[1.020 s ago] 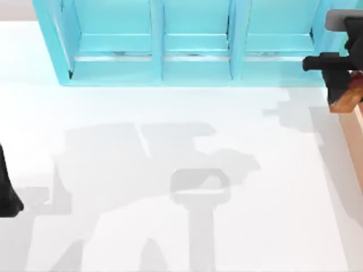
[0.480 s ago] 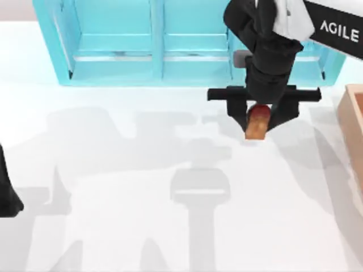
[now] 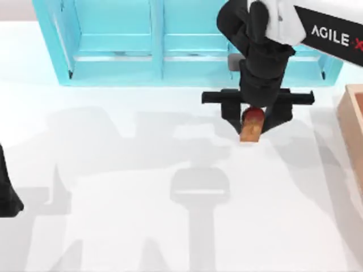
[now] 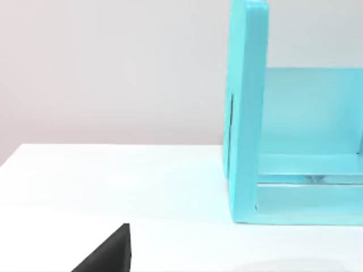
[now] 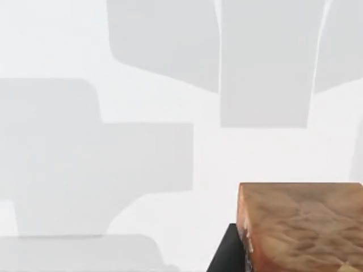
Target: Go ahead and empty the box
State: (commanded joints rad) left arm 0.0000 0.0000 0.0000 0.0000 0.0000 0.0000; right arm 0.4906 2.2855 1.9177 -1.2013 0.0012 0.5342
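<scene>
1. Top view: the right gripper (image 3: 252, 118) is seen above the table (image 3: 113, 170), in front of the turquoise shelf unit (image 3: 153, 62), and it is clamped on a small red-and-orange carton (image 3: 250, 126).
2. The carton is held between the fingers with its long axis pointing from the shelf unit toward the near edge of the table; its orange end sticks out below the fingers.
3. The box (image 3: 353, 122) is found at the right edge of the table, well apart from the gripper and to its right, so the carton is already carried clear of it.
4. Right wrist view: the carton (image 5: 300, 226) is shown close against the camera, with bare white table beneath it; how high it hangs cannot be told.
5. The coming move is judged to be a set-down, and it turns on the carton lying left of the box over open table, with the shelf unit just behind.
6. The left arm (image 3: 7, 192) is parked at the left edge of the table, far from the carton; whether its fingers are apart or together cannot be told.
</scene>
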